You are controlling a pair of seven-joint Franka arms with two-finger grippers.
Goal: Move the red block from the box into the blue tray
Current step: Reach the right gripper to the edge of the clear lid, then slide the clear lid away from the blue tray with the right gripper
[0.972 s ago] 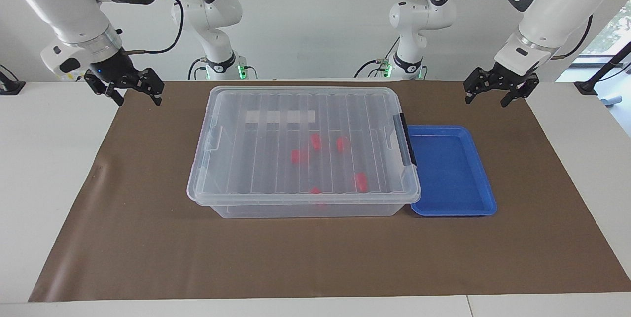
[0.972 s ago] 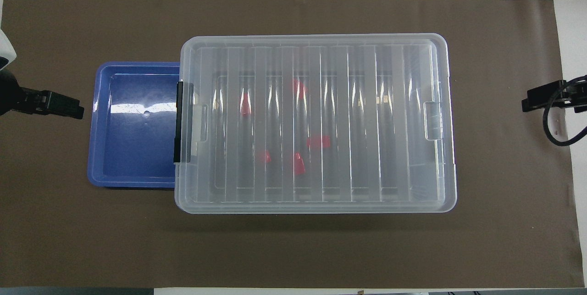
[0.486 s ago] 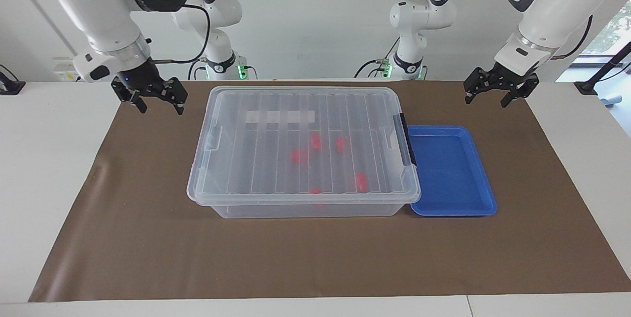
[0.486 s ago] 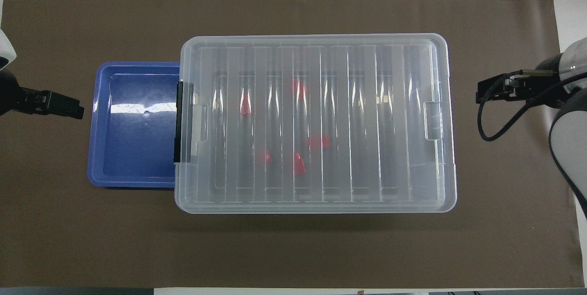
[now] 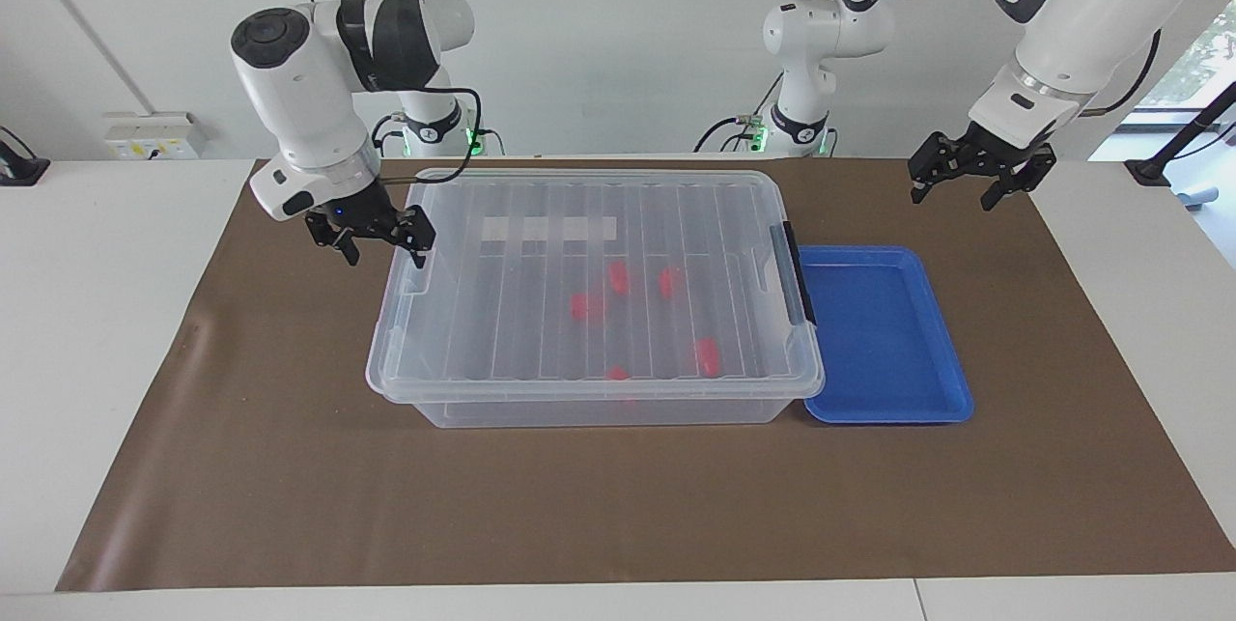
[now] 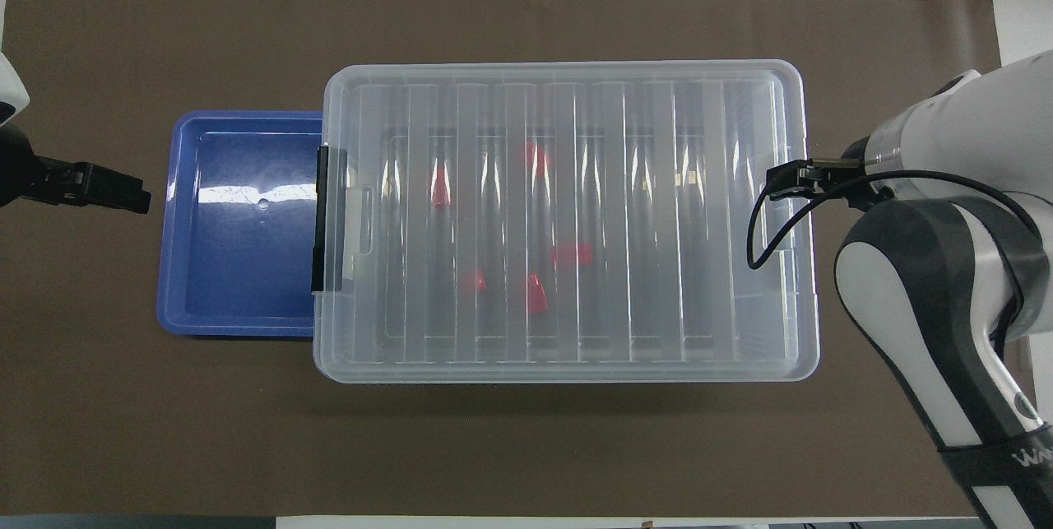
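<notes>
Several small bright red plastic blocks lie inside the large clear plastic box [image 5: 594, 297], under its ribbed lid, which is on; taking the box's middle as the dial and twelve o'clock as away from the robots, the one I call the red block [image 6: 535, 294] sits at about six o'clock. The shallow bright blue plastic tray [image 5: 884, 336] is empty and touches the box's end toward the left arm, by the dark grey latch [image 5: 794, 273]. The right gripper [image 5: 369, 237], jaws open and empty, hangs over the box's other end, by the clear latch there. The left gripper [image 5: 973, 179], also open and empty, waits above the brown mat [image 5: 290, 466]. I judge that lifting one end alone could drag the box and push the tray. Compared with a second ago, only the right arm has moved, inward and lower.
</notes>
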